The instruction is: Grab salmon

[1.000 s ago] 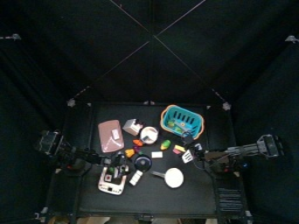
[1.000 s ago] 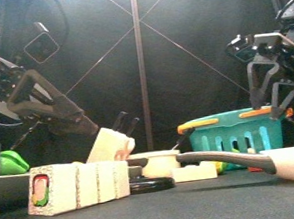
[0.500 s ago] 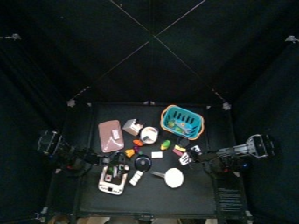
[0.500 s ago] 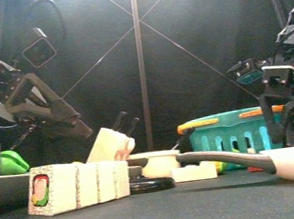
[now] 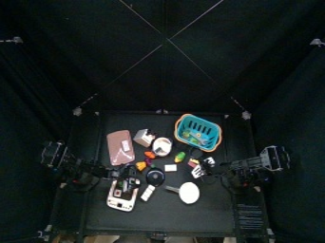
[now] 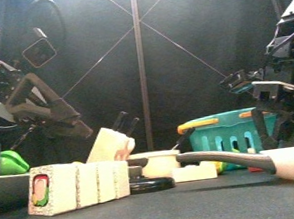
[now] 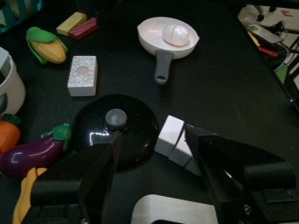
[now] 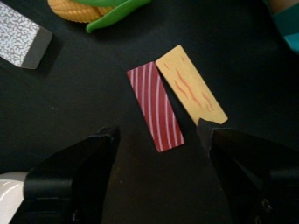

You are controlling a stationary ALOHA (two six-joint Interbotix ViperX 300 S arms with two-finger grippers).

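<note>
The salmon [image 8: 156,105], a dark red slab with pale stripes, lies flat on the black table beside a yellow-orange slab with red squiggles [image 8: 191,83]. In the left wrist view it is small and far off [image 7: 84,28]. My right gripper [image 8: 162,144] hangs open above it, one jaw on each side of its near end, not touching. In the top view this gripper [image 5: 223,168] is at the table's right side. My left gripper [image 7: 158,144] is open and empty over a black lid [image 7: 114,127] and white rice blocks [image 7: 177,140].
A teal basket [image 5: 197,128] stands at the back right, also in the front view [image 6: 226,132]. Near the salmon lie a corn cob [image 8: 87,9] and a grey speckled block [image 8: 24,39]. A white pan [image 7: 167,35], a white block [image 7: 82,74] and an eggplant [image 7: 41,149] lie around the left gripper.
My right arm has come in from the right and lowered its gripper toward the table in front of the basket. My left arm has hardly moved.
</note>
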